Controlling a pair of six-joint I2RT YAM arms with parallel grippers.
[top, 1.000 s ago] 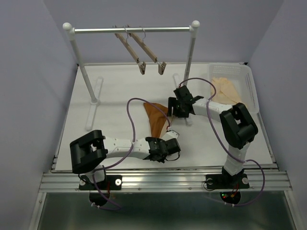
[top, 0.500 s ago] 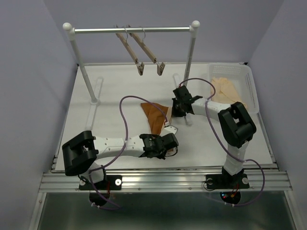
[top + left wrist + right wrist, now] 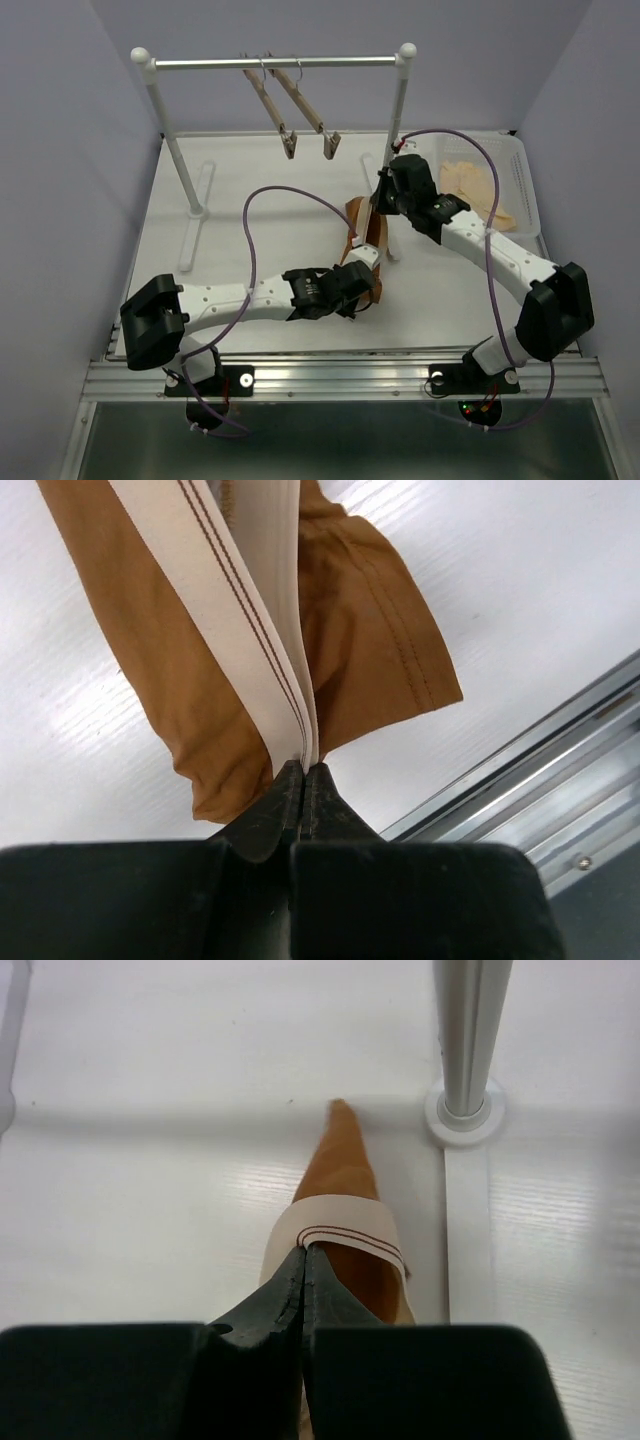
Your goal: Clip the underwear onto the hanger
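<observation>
Left tool [image 3: 303, 776]: fingers pressed together, clamped on the pale striped waistband [image 3: 230, 600] of the underwear [image 3: 372, 650]. Rust-brown cloth hangs off either side of the band, with white bench [image 3: 520, 570] behind it.

Right tool [image 3: 304, 1258]: fingers likewise closed, pinching the same waistband at its other end. The garment tapers away from the fingertips to a point short of the rail post's round foot [image 3: 462, 1120]. Cannot tell whether that tip touches the bench.

Top view: left tool [image 3: 362, 290] sits toward the near edge and right tool [image 3: 384, 205] toward the far side. The underwear [image 3: 372, 240] is strung between them as a narrow band, edge-on to the camera. Its long axis runs near-to-far, leaning slightly rightward at the far end.

Beyond the right tool, up and to its left in this view, two wooden clip hangers hang from the steel rail [image 3: 330, 62]. The nearer hanger [image 3: 308, 100] is on the right, the other hanger [image 3: 268, 98] just beside it. Both slant down from their hooks, with the low clip ends [image 3: 331, 146] facing the bench. The clips are apart from the cloth and nothing is clipped yet.

Judgement: the right arm is much the closer to the clips, so its end of the waistband should go up first to the nearer hanger's low clip. The bar's slant runs opposite to the garment's lean, so some turning looks needed. The left arm has a long reach to follow.

Basket [image 3: 522, 175] of cream garments lies off to the right, not involved.
</observation>
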